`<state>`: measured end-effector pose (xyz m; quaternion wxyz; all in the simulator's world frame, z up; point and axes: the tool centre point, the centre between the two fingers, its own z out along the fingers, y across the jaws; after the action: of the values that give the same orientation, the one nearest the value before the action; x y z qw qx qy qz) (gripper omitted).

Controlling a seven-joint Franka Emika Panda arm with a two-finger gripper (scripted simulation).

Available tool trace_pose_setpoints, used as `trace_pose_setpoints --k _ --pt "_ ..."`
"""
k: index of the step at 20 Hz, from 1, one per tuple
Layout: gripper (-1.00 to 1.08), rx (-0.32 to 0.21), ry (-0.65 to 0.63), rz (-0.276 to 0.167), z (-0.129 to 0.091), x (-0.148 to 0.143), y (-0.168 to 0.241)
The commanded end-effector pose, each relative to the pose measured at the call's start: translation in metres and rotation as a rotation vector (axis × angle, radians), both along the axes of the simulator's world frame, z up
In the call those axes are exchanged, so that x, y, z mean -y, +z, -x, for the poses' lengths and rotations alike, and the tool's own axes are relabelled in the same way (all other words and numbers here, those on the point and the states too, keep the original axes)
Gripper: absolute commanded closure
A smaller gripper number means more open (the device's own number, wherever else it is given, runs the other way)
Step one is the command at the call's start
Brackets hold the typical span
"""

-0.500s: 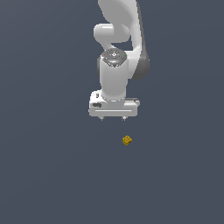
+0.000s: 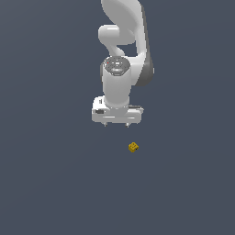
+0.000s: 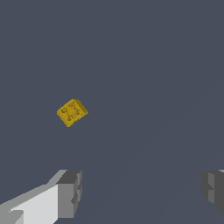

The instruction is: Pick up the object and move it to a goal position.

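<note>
The object (image 2: pixel 133 147) is a tiny mustard-yellow block with small studs, lying on the dark grey floor. It also shows in the wrist view (image 3: pixel 71 112), apart from the fingers. My white gripper (image 2: pixel 116 125) hangs above the floor, up and toward the exterior view's left of the object. Its jaws stand wide open with nothing between them. In the wrist view the gripper (image 3: pixel 142 192) shows two grey fingertips (image 3: pixel 70 193) far apart.
The floor (image 2: pixel 50 183) is a plain dark grey surface all around. The white arm (image 2: pixel 123 41) rises behind the gripper in the exterior view.
The gripper has shifted very slightly; the object lies in the same place. The jaws stay open.
</note>
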<state>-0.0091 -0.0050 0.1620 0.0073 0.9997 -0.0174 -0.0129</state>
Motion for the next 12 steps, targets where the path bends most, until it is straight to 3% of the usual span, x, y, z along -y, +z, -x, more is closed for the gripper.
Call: trace_pose_setpoints --k 1,12 --pt "-0.92 -0.01 -0.006 0.003 0.0028 0.0027 -0.0032" --pt "-0.92 -0.006 -0.06 0.001 -0.0013 -0.0025 -0.0073"
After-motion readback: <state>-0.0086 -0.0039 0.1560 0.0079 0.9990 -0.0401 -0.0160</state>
